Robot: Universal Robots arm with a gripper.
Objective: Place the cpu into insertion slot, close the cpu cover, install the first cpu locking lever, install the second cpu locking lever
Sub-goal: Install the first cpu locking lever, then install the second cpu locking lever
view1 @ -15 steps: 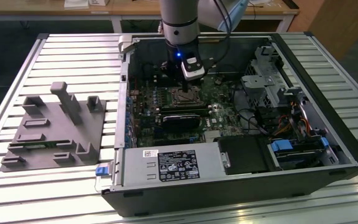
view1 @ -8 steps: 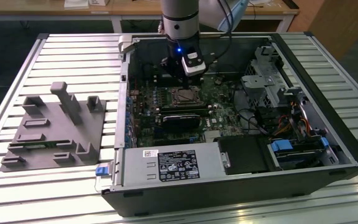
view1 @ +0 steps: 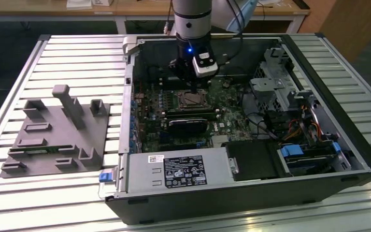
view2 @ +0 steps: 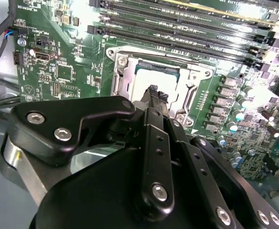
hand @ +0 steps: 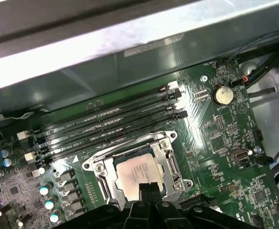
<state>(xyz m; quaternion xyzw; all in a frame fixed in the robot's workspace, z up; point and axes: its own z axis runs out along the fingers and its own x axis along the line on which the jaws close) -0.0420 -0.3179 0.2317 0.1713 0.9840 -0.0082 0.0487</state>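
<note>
The cpu, a pale silver square chip, lies flat in the insertion slot on the green motherboard. The cpu cover, a silvery frame with a square window, lies down around the chip. In the second wrist view the chip and the cover show past the black fingers. My gripper hangs just above the chip, fingertips pressed together and holding nothing. In the exterior view my gripper points straight down over the socket inside the open computer case.
Several long black memory slots run beside the socket, with a coin battery and a row of capacitors nearby. The case wall rises close behind. A grey fixture sits on the table at the exterior view's left.
</note>
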